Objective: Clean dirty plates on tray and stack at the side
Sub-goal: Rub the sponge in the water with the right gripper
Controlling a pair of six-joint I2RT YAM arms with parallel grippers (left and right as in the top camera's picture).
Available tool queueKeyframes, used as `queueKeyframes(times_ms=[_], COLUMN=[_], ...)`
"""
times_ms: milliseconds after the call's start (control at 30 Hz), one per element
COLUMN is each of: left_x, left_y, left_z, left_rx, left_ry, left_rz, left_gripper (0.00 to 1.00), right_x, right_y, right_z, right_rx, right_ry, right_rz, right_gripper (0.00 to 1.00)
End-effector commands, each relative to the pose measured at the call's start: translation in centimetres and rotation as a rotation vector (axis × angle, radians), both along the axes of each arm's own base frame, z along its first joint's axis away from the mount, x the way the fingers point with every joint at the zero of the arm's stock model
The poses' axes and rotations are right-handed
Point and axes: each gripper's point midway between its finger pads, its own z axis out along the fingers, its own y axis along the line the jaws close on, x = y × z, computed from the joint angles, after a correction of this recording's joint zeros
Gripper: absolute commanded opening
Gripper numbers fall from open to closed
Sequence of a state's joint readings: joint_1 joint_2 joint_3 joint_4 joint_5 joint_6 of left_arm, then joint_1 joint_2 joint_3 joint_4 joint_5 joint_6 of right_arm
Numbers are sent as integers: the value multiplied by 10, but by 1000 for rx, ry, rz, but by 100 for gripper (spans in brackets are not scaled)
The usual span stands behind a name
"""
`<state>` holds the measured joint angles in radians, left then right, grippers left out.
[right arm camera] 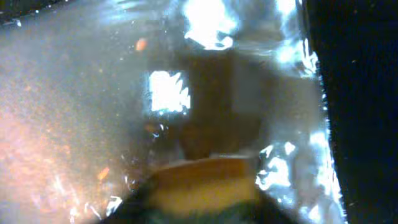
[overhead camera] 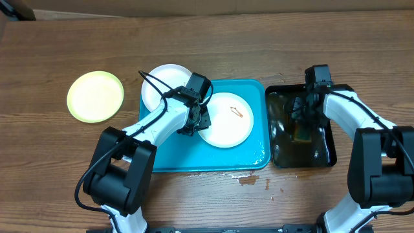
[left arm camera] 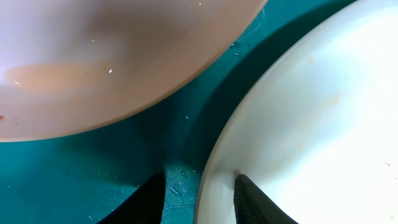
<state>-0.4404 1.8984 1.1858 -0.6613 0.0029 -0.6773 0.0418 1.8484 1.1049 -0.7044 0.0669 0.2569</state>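
Left tool (overhead camera: 193, 127) open, fingers (left arm camera: 255, 202) astride rim of smeared white plate (overhead camera: 228, 123), which lies flat in tray (overhead camera: 194, 160). Tray's long axis runs left-right. Second white plate (overhead camera: 163, 83) over tray's far-left corner. Yellow-green plate (overhead camera: 96, 96) further left on tabletop (overhead camera: 52, 168). Right tool (overhead camera: 304, 116) in black tray (overhead camera: 326, 156), grip cannot be told.

A brown wood-grain table (overhead camera: 39, 52) is seen from above, filling nearly the whole view. Beyond its far edge a pale tan strip (overhead camera: 226, 4) is shown, with a dark shape (overhead camera: 16, 8) at the left corner. The tabletop is evenly lit; small blotches (overhead camera: 249, 180) are seen near the front.
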Motion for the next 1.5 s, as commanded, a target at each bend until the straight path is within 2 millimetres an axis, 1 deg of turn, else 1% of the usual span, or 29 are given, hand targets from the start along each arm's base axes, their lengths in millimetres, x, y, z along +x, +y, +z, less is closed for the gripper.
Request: queueKeyframes(times_ms=[0, 33, 67, 100, 133, 167, 233, 267, 333, 367, 400, 433, 467, 500, 700, 833, 967, 1100, 1133, 1167, 1233, 1300, 1367, 1467], left_x=[-1, -1, -1, -1, -1, -1, -1, -1, -1, -1, -1, -1, -1, -1, -2, -3, -3, -3, -3, -4, -4, -4, -4, -4], left_y=[4, 4, 3, 3, 3, 4, 4, 4, 4, 4, 4, 4, 4, 4, 4, 5, 5, 5, 5, 5, 5, 5, 5, 5], left_z=[-4, -4, -4, -4, -4, -5, -5, -5, -5, -5, -5, -5, -5, -5, -5, -5, -5, -5, -5, -5, -5, -5, -5, -5], left_rx=[22, 21, 21, 21, 22, 22, 22, 22, 22, 22, 22, 22, 22, 22, 25, 34, 36, 35, 35, 36, 37, 38, 38, 38], left_ry=[7, 7, 7, 7, 7, 8, 9, 9, 9, 9, 9, 9, 9, 8, 11, 12, 13, 13, 13, 13, 14, 14, 15, 15], left_rz=[-16, -16, -16, -16, -16, -16, -16, -16, -16, -16, -16, -16, -16, -16, -20, -62, -68, -68, -68, -68, -72, -74, -74, -74], left_gripper=[38, 38, 39, 38, 39, 39, 39, 39, 39, 39, 38, 39, 39, 38, 41, 41, 41, 41, 41, 41, 42, 42, 42, 42], right_x=[-3, -4, -5, -8, -10, -13, -18, -20, -26, -29, -31, -32, -32, -31, -32, -40, -53, -55, -56, -56, -54, -52, -53, -59], right_y=[-1, -1, -1, -1, -1, 1, 2, 3, 4, 5, 6, 6, 6, 6, 6, 7, 25, 40, 44, 47, 45, 39, 36, 35], right_z=[-1, -1, -1, -2, -2, -3, -3, -4, -4, -4, -4, -5, -5, -4, 7, 14, 13, 10, 10, 10, 10, 10, 10, 10], right_rx=[-7, -7, -7, -7, -5, 2, 10, 15, 21, 27, 31, 31, 30, 30, 29, 36, 94, 89, 87, 81, 54, 18, 13, 13], right_ry=[6, 8, 14, 23, 35, 47, 67, 76, 100, 112, 120, 124, 123, 120, 142, 171, 222, 217, 217, 218, 209, 200, 205, 230], right_rz=[-2, -2, -1, -3, -5, -4, -2, -2, 0, 1, 1, 1, 1, 2, 1, 4, 32, 85, 97, 108, 115, 111, 104, 97], right_gripper=[4, 4, 20, 55, 66, 67, 67, 65, 53, 46, 32, 14, 6, 4, 4, 4, 4, 5, 12, 22, 30, 42, 48, 48])
